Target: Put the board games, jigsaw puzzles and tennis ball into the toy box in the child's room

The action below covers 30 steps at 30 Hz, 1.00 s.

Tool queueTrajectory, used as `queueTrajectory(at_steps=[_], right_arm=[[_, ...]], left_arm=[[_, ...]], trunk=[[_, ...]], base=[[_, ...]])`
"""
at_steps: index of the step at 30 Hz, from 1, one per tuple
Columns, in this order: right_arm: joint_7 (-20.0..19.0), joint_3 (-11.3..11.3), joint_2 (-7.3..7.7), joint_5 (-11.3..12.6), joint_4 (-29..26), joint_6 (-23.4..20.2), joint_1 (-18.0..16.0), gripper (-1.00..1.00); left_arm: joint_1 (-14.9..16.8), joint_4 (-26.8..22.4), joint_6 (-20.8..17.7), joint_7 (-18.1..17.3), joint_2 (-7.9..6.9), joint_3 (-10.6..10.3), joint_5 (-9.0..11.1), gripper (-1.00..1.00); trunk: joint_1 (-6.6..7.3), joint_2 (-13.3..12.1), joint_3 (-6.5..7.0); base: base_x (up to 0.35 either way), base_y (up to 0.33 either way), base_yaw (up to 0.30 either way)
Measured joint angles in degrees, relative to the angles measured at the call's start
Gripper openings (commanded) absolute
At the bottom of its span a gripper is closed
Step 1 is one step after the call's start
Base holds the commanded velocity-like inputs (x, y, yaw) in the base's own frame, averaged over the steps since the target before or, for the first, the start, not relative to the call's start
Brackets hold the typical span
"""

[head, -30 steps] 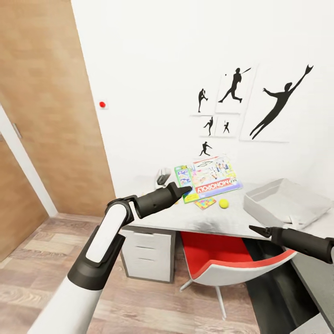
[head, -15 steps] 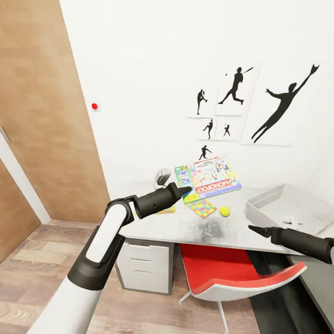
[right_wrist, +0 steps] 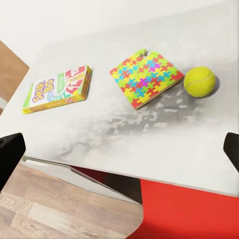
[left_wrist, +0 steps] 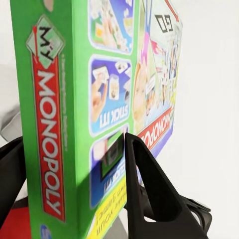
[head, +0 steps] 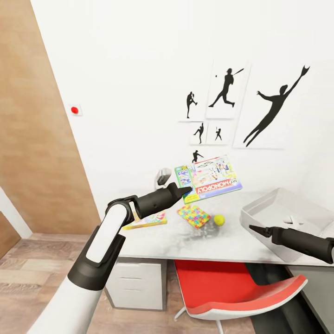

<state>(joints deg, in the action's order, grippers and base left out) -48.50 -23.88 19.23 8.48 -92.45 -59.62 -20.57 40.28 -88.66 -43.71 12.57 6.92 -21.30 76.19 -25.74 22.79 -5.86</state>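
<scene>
The Monopoly box point(head: 208, 178), centre of the head view, carries "MONOPOLY" in white on a red band, seen upside down. In the left wrist view its green side point(left_wrist: 50, 124) reads "MY MONOPOLY" running vertically at left; the face shows "GO" at upper right and "STICK IT!" mid-frame. The Skip-Bo box point(right_wrist: 57, 89), at the left of the right wrist view, reads "SKIP-BO".

red chair point(head: 232, 290) tucked under surface, white drawer unit point(head: 137, 290) beside it, wood door point(head: 32, 139), red wall button point(head: 74, 110)
</scene>
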Motion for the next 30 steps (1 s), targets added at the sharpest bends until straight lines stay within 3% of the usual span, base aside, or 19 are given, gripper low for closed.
queueTrajectory(at_steps=[8,10,11,13,18,21,23,30], right_arm=[[0.21,-1.76,0.04,3.17,0.0,-0.09,0.16,1.0],[0.38,-3.82,0.05,9.39,0.0,-0.17,0.58,1.0],[0.38,-3.85,0.05,9.46,0.0,-0.17,0.59,1.0],[0.37,-4.37,0.04,12.69,0.0,-0.17,0.77,1.0],[0.25,-5.13,0.01,18.28,0.01,-0.16,1.69,1.0],[-1.72,-5.45,0.01,20.08,0.0,-0.17,2.46,1.0],[-3.69,-5.56,0.03,20.5,0.0,-0.18,2.68,1.0],[-7.69,-5.67,0.05,21.03,0.03,-0.19,3.11,1.0]], left_arm=[[0.0,-0.04,0.04,-0.13,0.02,0.0,0.02,-1.0],[-0.56,0.0,1.04,-1.94,0.35,-0.72,0.3,-1.0],[-0.57,0.02,1.02,-1.95,0.35,-0.73,0.02,-1.0],[-0.98,0.04,2.61,-3.2,0.48,-1.71,0.19,-1.0],[-1.45,0.34,9.13,-5.73,0.66,-5.85,0.06,-1.0],[-1.26,0.62,12.65,-6.47,0.85,-9.51,0.03,-1.0],[-1.18,0.7,13.58,-6.66,0.9,-10.67,-0.09,-1.0],[-1.08,0.83,14.81,-6.61,0.93,-12.23,-0.23,-1.0]], trunk=[[0.0,0.0,0.05],[0.0,0.0,0.05],[-0.01,0.0,0.05],[-0.01,0.0,0.05],[-0.01,0.0,0.05],[0.0,0.0,0.05],[-0.01,0.0,0.05],[-0.01,0.0,0.05]], base=[[0.019,0.0,-0.012],[0.004,0.0,-0.003],[0.003,0.0,-0.002],[0.002,0.0,-0.001],[0.001,0.0,-0.001],[0.0,0.0,0.0],[0.0,0.0,0.0],[0.0,0.0,0.0]])
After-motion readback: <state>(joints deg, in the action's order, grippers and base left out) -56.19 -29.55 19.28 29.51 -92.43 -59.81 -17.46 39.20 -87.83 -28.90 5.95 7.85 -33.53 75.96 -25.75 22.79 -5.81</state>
